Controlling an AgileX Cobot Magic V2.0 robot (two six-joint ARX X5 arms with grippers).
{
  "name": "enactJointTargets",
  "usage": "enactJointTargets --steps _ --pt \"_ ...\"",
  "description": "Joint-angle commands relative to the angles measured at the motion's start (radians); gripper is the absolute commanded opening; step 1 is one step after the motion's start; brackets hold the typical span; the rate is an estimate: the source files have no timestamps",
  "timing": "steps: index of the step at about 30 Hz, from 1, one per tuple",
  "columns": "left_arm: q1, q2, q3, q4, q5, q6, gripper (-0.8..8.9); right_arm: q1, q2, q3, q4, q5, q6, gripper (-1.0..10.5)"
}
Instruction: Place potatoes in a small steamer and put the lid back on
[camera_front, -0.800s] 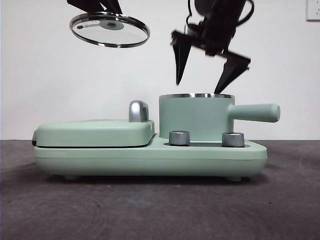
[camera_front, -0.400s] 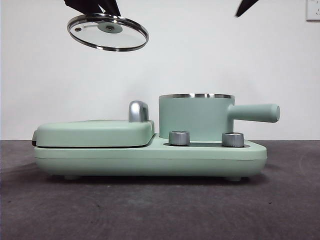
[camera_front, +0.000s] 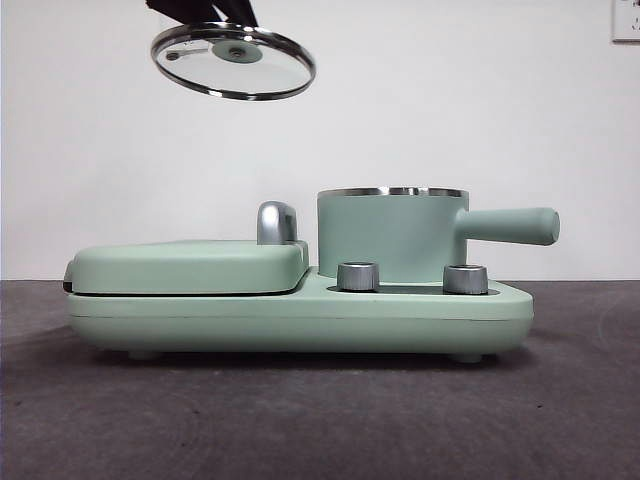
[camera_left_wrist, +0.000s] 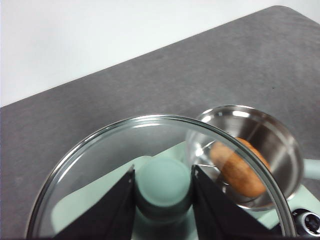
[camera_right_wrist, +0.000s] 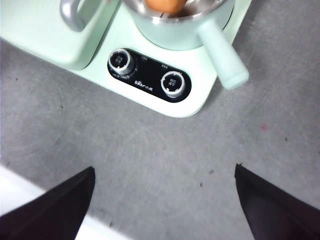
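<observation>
The potato (camera_left_wrist: 237, 168) lies inside the small steamer (camera_left_wrist: 280, 150), orange-brown against the steel bowl; the right wrist view shows it too, potato (camera_right_wrist: 167, 4) in the steamer (camera_right_wrist: 180, 30). From the front, the steamer (camera_front: 392, 235) stands open on the mint base and the potato is hidden. My left gripper (camera_left_wrist: 164, 187) is shut on the green knob of the glass lid (camera_left_wrist: 95, 165). It holds the lid (camera_front: 233, 60) tilted, high above the griddle and left of the pot, under the left gripper (camera_front: 212, 14). My right gripper (camera_right_wrist: 165, 200) is open and empty, high above the table in front of the appliance.
The flat mint griddle cover (camera_front: 190, 265) with its chrome handle (camera_front: 277, 222) sits left of the pot. Two steel dials (camera_front: 359, 276) (camera_front: 465, 279) face front. The pot's stubby handle (camera_front: 510, 225) sticks out to the right. Dark grey table (camera_front: 320, 420) all around.
The right gripper has risen from above the pot and left the front view. The lid has shifted a little to the right, toward the pot.
</observation>
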Motion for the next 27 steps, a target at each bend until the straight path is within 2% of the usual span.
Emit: enactJointTargets --steps 1,7,13,17,24,27 --pt "-0.025 0.035 0.032 0.042 0.002 0.002 0.15 0.016 -0.127 -0.135 0.116 0.000 0.017 4.3" --pt "-0.076 0.093 0.032 0.093 0.009 0.007 0.15 0.047 -0.365 -0.344 0.260 0.000 0.045 4.3" --pt "-0.121 0.161 0.032 0.200 0.021 0.007 0.15 0.056 -0.513 -0.425 0.303 0.000 0.075 4.3" --pt "-0.148 0.200 0.032 0.239 0.021 0.007 0.15 0.056 -0.558 -0.429 0.302 0.002 0.086 4.3" --pt "-0.190 0.271 0.032 0.366 0.021 0.009 0.15 0.056 -0.572 -0.429 0.301 -0.002 0.150 4.3" --pt "-0.199 0.302 0.032 0.415 0.021 0.008 0.15 0.056 -0.572 -0.429 0.302 -0.002 0.151 4.3"
